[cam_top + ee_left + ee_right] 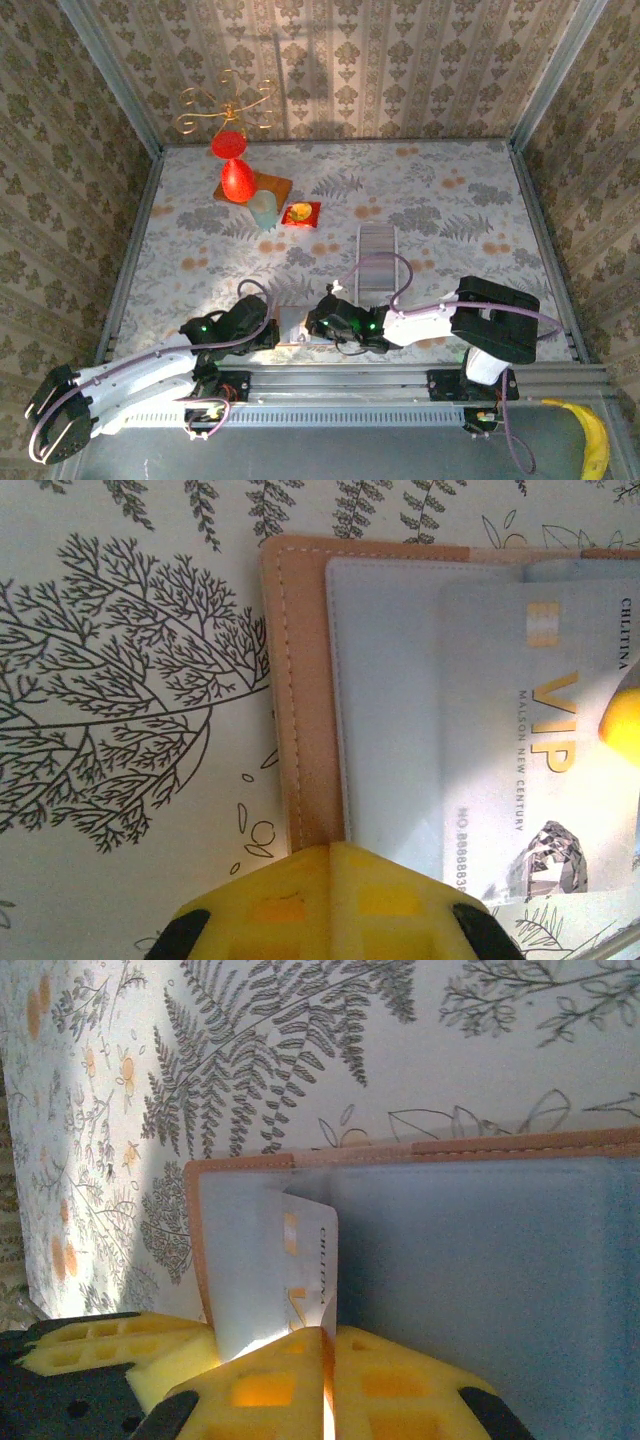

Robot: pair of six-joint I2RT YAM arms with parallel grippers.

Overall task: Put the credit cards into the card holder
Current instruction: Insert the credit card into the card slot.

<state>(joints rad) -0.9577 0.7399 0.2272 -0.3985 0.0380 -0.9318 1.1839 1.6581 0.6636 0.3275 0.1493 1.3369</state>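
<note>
The card holder [293,324] lies open at the table's near edge, tan border [300,680] round pale grey-blue pockets [480,1260]. One credit card [540,730], marked VIP, stands with its far end tucked into a pocket [305,1260]. My right gripper [325,1332] is shut on that card's near edge, and one of its yellow fingertips [622,715] shows in the left wrist view. My left gripper [333,848] is shut, its tip resting on the holder's edge where the border meets the pocket. Both grippers [272,330] [318,325] meet over the holder.
A long clear ribbed tray [377,262] lies just beyond the holder. Further back stand a red vase [235,178] on a wooden board [268,187], a pale cup [263,210], a small red square [302,214] and a gold wire ornament [225,105]. A banana [592,440] lies off the table, near right.
</note>
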